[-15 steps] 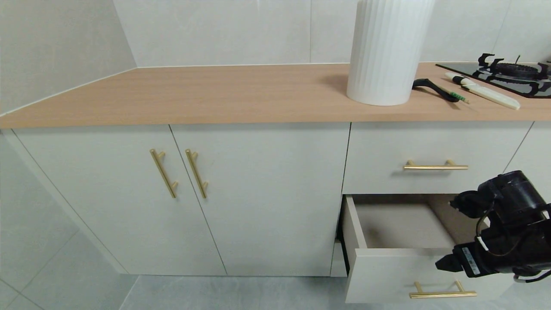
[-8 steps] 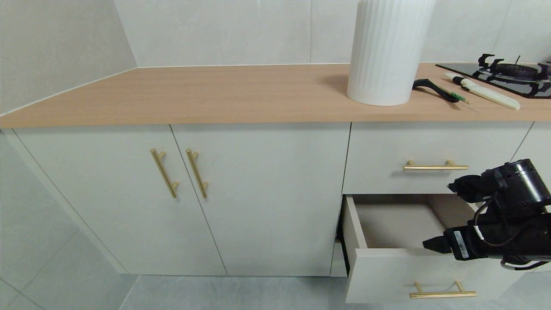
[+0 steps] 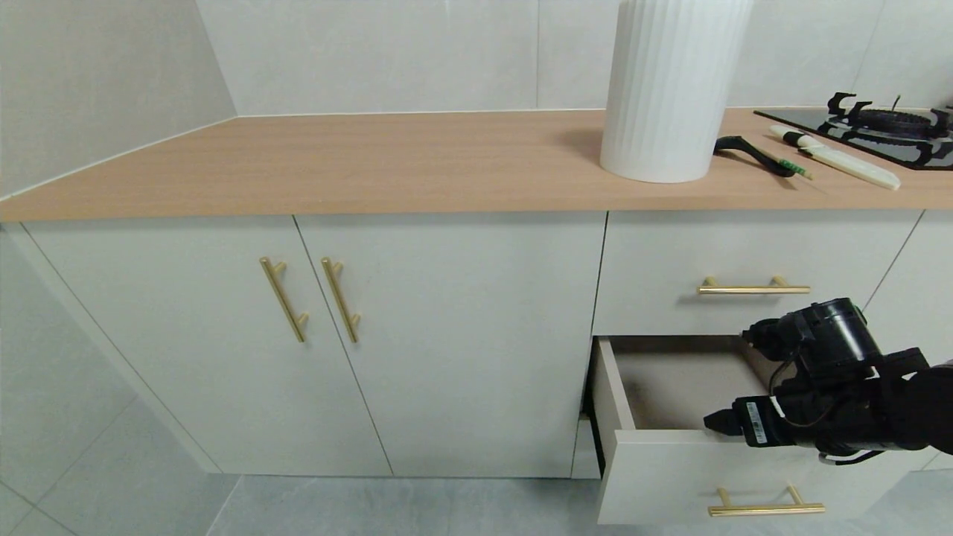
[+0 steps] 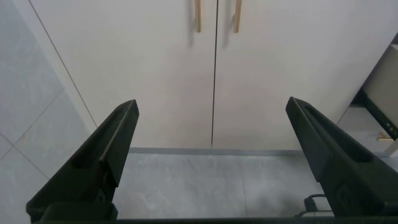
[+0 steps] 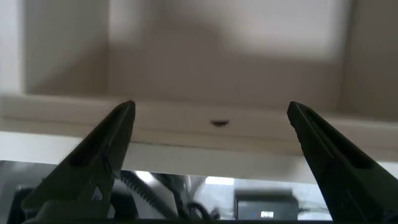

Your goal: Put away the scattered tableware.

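On the wooden counter (image 3: 372, 160), beside a tall white ribbed container (image 3: 670, 89), lie a black-handled utensil (image 3: 752, 151), a thin green-marked stick (image 3: 792, 167) and a white knife (image 3: 849, 165). Below them the lower drawer (image 3: 663, 465) is pulled out, and its inside looks bare. My right gripper (image 3: 716, 423) hovers just above the drawer's front edge, pointing left. In the right wrist view the gripper (image 5: 210, 109) is open and holds nothing, facing the drawer's inside (image 5: 224, 56). My left gripper (image 4: 211, 102) is open and holds nothing, low in front of the double cabinet doors (image 4: 214, 68).
A black gas hob (image 3: 886, 126) sits at the counter's far right. The upper drawer (image 3: 752, 286) is closed, with a gold handle. Two gold handles (image 3: 309, 298) mark the closed double doors. Grey tile floor (image 3: 112, 484) lies open to the left.
My right arm has swung left from beside the open drawer to over its front edge. Counter items and drawer have not moved.
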